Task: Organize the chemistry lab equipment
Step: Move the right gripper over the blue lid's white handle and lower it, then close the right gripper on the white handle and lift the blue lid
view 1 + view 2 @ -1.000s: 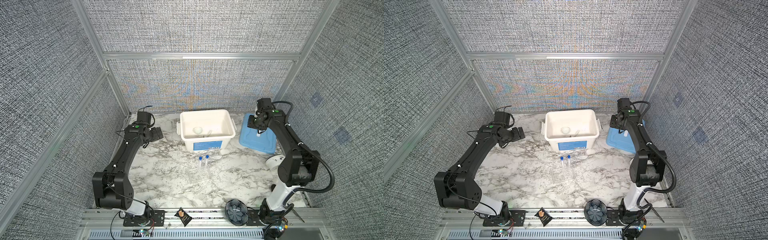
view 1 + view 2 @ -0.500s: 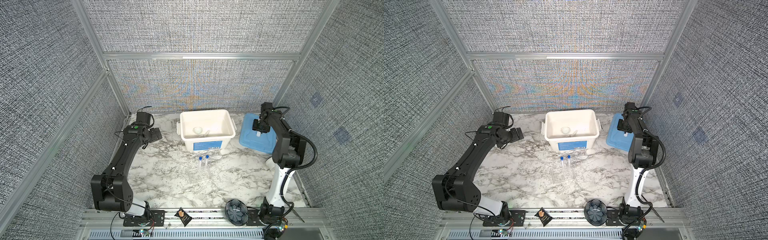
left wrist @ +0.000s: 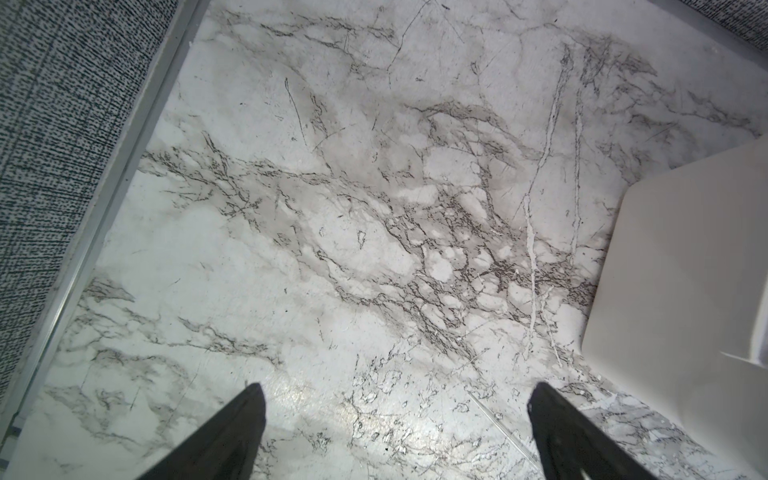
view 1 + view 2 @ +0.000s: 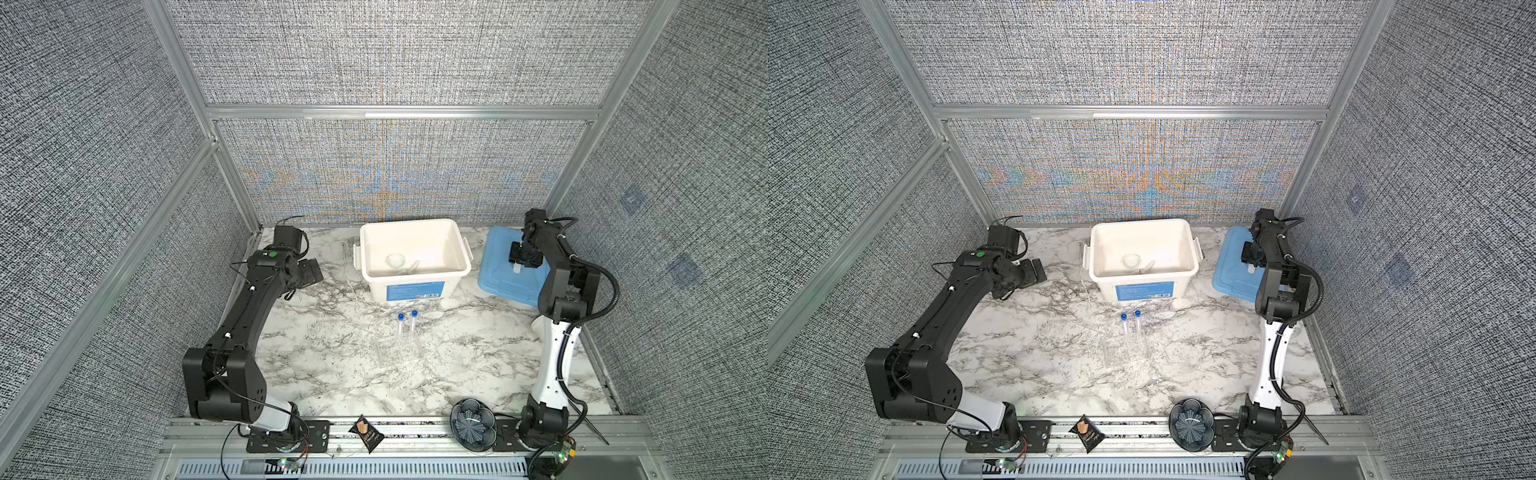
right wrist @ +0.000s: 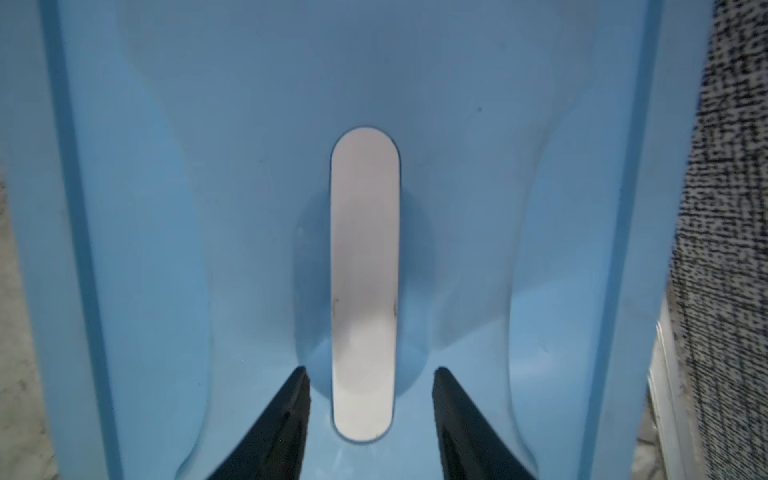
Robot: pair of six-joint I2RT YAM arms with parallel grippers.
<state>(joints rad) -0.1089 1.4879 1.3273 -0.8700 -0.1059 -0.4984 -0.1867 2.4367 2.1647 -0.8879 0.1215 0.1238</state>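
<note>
Two clear tubes with blue caps stand in a clear plastic rack at mid-table. A small white dish and a white pestle lie inside the white bin. My right gripper hangs low over the blue lid. It is open, with a jaw on either side of the lid's white handle and a gap on both sides. My left gripper is wide open over bare marble, left of the bin.
A dark blue flower-patterned bowl and a black snack packet sit on the front rail. The bin's side shows near my left gripper. The enclosure's fabric walls stand close behind both arms.
The right arm's elbow has swung back to the right and folded upright, while its gripper came down low over the lid's handle and opened slightly. The left arm has barely moved.
</note>
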